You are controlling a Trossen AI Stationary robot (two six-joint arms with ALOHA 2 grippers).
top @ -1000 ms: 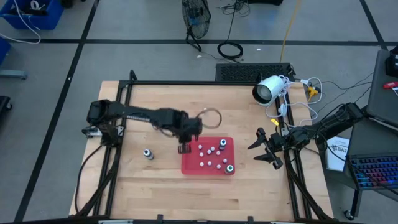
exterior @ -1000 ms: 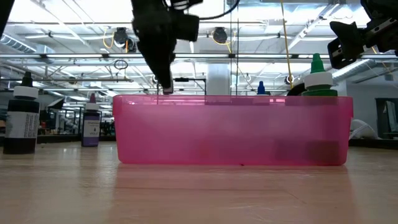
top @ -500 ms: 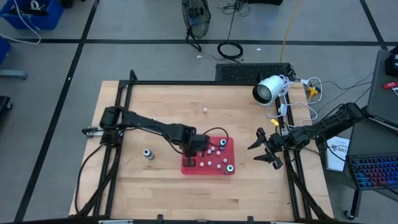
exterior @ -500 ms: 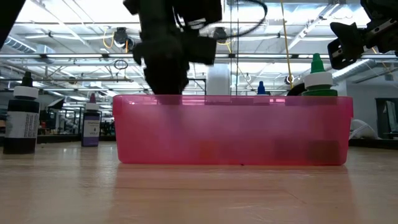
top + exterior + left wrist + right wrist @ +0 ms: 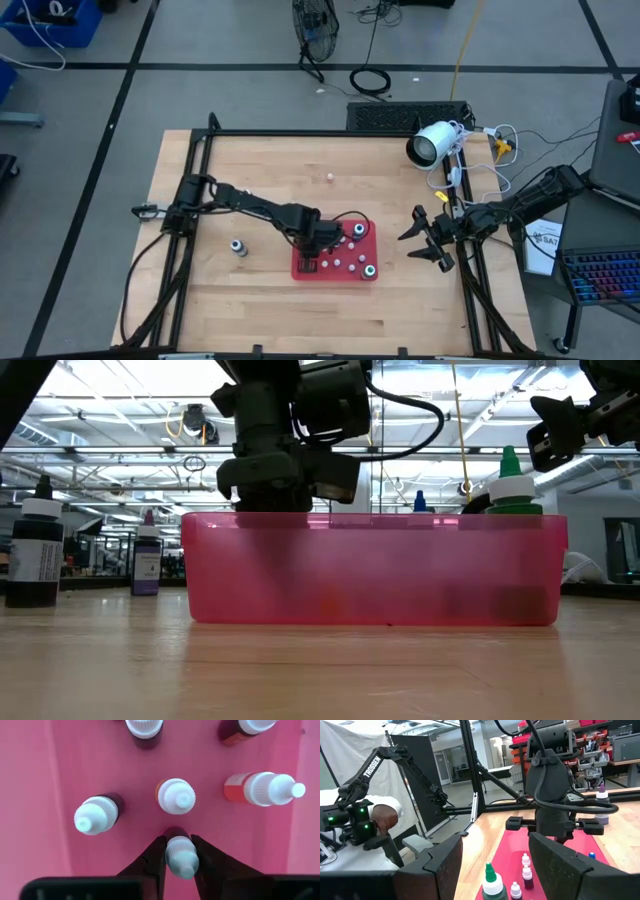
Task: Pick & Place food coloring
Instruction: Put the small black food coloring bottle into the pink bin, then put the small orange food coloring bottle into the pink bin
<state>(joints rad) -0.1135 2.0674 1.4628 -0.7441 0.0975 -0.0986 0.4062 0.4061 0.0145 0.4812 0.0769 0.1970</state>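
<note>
A red tray (image 5: 345, 268) holds several small food coloring bottles with white caps (image 5: 176, 796), plus a green-capped one (image 5: 512, 482) at its near right corner. My left gripper (image 5: 310, 258) reaches down inside the tray's left part, shut on one small bottle (image 5: 181, 855). My right gripper (image 5: 425, 240) hangs open above the table's right edge, clear of everything. A dark bottle (image 5: 35, 550) and a purple bottle (image 5: 147, 558) stand upright on the table left of the tray (image 5: 375, 570). My left gripper pinches a small bottle by its white cap (image 5: 181, 851) between its two fingers (image 5: 152, 862), coming from above and pointing down. The bottle stands upright inside the tray among the others. The tray wall hides whether its base rests on the tray floor.
A white camera (image 5: 432, 143) and cables lie at the table's far right corner. A tiny white object (image 5: 329, 178) sits on the bare wood beyond the tray. A person's hand (image 5: 387, 817) shows past the table. Open wood lies near and far of the tray.
My left gripper has moved from above the tray's left rim toward the right and near edge and gone down into the tray, among the bottles. The right arm has stayed still.
</note>
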